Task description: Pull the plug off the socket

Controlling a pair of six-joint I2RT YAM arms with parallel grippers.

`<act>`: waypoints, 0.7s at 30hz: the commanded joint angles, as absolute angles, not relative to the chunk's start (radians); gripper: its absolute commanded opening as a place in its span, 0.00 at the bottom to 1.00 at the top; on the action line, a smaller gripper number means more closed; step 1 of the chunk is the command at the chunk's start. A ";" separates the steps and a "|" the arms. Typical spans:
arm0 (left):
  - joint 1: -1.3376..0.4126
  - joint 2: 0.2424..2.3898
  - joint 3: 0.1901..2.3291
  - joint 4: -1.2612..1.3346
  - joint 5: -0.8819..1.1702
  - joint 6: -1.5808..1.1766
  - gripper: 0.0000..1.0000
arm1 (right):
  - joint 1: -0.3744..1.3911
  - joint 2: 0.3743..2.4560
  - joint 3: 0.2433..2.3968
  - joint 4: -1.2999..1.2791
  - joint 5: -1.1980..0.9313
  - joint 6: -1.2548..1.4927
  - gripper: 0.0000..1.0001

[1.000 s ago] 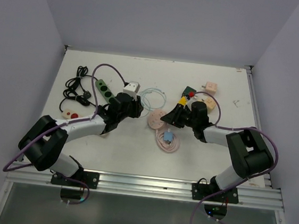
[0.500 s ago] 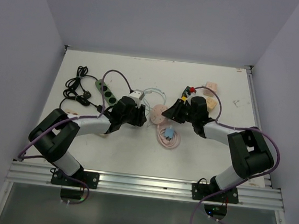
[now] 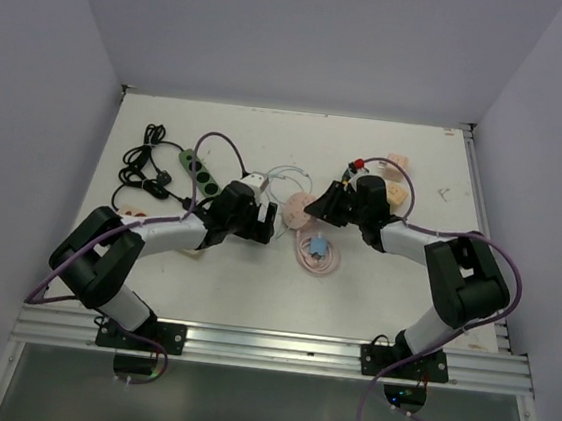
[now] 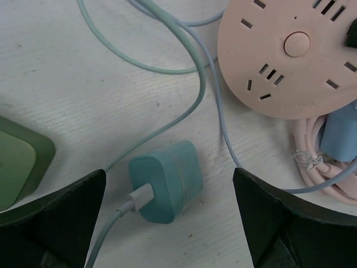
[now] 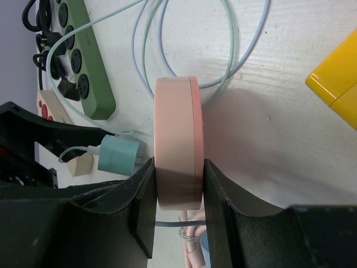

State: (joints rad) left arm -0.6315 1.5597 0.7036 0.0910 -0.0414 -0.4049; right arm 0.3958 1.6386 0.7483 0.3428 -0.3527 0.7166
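Clamping the pink socket [image 5: 177, 111] edgewise, the right tool [image 5: 177, 167] seemingly anchors it; the left tool [image 4: 169, 177] hangs open astride the teal plug [image 4: 164, 185], at its eight o'clock.

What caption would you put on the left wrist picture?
Open left gripper framing a teal charger beside the round pink socket.

From where I stood I counted one round pink socket [image 3: 297, 210], one teal plug [image 4: 166, 180] and one blue plug [image 4: 340, 134]. There was one green power strip [image 3: 198, 170], one coil of pink cord [image 3: 320, 265] and one bundle of black cable [image 3: 143, 161]. I made out two thin cables, a greenish cable [image 4: 142, 67] and a bluish cable [image 4: 220, 120]. There were two peach adapters, a square adapter [image 3: 396, 164] and a rounder adapter [image 3: 395, 192], and one yellow block [image 5: 337, 78].
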 commanded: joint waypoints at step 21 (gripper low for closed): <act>-0.632 1.413 0.999 -0.333 -0.247 -0.400 1.00 | 0.390 1.556 1.000 0.072 -0.250 0.511 0.86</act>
State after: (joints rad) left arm -0.6315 1.4761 0.9581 -0.2913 -0.2161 -0.4084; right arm 0.3916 1.6455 0.9184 0.1371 -0.3031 0.5804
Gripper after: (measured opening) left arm 0.994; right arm 0.837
